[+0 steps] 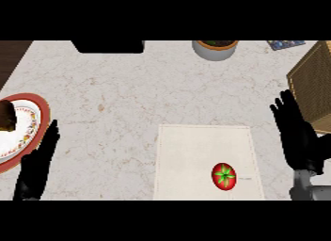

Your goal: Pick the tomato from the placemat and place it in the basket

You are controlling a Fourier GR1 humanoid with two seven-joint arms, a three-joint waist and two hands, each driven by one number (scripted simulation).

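Note:
A red tomato point(224, 176) with a green stem star lies on the white placemat point(196, 150), near its lower right corner. The woven basket point(324, 84) stands at the right edge of the counter. My right hand point(297, 136) hovers to the right of the placemat, fingers straight and pointing away from me, between the tomato and the basket and touching neither. My left hand point(38, 164) rests open at the lower left, far from the tomato.
A red-rimmed plate point(31, 123) holding a dark brown piece of food sits at the left edge beside my left hand. At the back stand a grey potted plant point(215, 49) and a black object point(108, 46).

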